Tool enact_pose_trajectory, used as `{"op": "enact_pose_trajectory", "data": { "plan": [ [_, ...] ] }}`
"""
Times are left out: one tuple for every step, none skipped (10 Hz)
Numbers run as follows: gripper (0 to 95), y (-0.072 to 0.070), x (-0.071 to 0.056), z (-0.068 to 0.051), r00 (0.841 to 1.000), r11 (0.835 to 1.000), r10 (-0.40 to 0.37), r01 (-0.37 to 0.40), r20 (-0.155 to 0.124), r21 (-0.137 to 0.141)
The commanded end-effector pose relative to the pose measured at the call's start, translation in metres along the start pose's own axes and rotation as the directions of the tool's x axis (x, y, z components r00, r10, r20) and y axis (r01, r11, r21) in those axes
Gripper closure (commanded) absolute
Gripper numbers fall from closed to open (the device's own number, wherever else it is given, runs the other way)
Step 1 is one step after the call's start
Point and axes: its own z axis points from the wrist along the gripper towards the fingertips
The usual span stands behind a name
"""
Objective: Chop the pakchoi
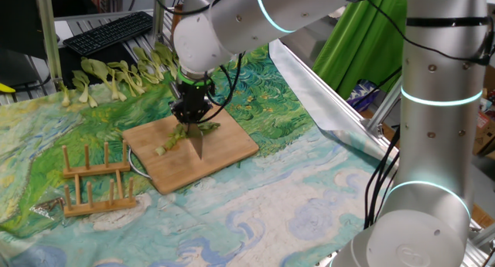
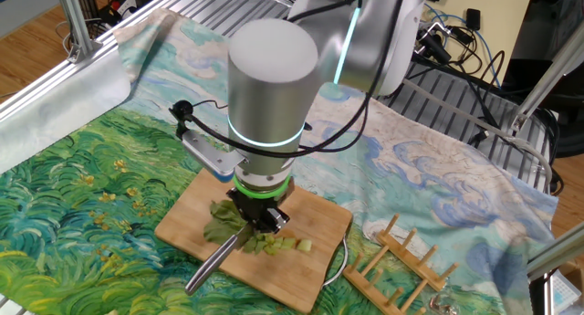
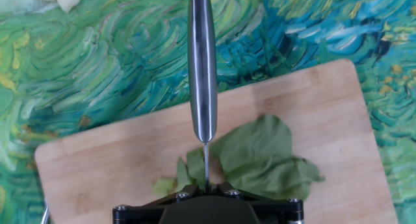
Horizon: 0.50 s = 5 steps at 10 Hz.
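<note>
The pakchoi (image 1: 188, 132) lies on a wooden cutting board (image 1: 224, 155), with dark leaves (image 3: 263, 158) spread flat and short pale cut pieces (image 2: 290, 245) beside them. My gripper (image 1: 190, 112) hangs right over it, shut on a knife (image 3: 202, 74). The knife's steel handle (image 2: 212, 265) sticks out ahead of the fingers. Its thin blade (image 1: 199, 147) points down into the greens where the leaves meet the cut pieces. In the hand view the fingers are mostly hidden by the hand body, with the gripper (image 3: 207, 185) closed on the blade.
Several whole uncut greens (image 1: 116, 72) lie in a row at the back of the painted cloth, near a keyboard (image 1: 108, 31). A wooden rack (image 1: 97, 182) stands beside the board. A metal frame rail (image 1: 332, 112) borders the table.
</note>
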Motion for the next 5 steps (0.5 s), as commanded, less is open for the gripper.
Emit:
{"op": "enact_pose_trajectory", "data": {
  "plan": [
    [95.0,0.0006,0.0037,-0.004,1.0,1.0,0.006,-0.006,-0.006,0.009],
    [95.0,0.0011,0.0043,-0.0066,1.0,1.0,0.012,-0.012,-0.006,0.004],
    [95.0,0.0025,0.005,-0.0074,1.0,1.0,0.019,-0.019,-0.006,0.002],
    [95.0,0.0027,0.0053,-0.008,1.0,1.0,0.027,-0.027,-0.006,0.0],
    [95.0,0.0027,0.0054,-0.0088,0.999,0.999,0.034,-0.034,-0.008,-0.006]
  ]
}}
